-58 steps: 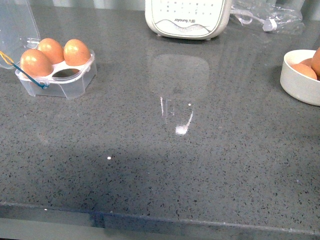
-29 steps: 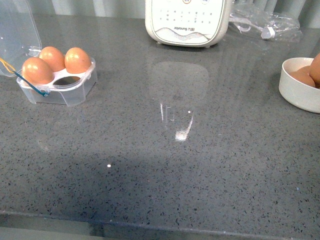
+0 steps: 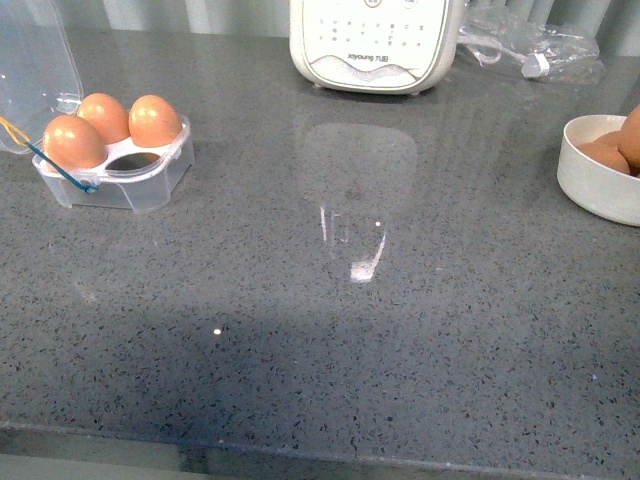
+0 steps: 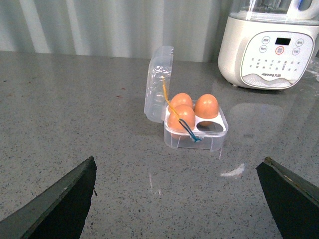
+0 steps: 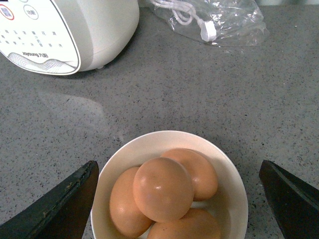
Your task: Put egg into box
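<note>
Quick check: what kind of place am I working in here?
Probably a kitchen: speckled grey stone worktop, a white Joyoung appliance at the back, and a white bowl of brown eggs across from a clear egg box.

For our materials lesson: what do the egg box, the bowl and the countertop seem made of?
Box: clear glossy plastic; see-through lid and walls. Bowl: smooth white, ceramic or plastic, unclear. Countertop: grey speckled stone look, polished; it reflects the appliance.
</note>
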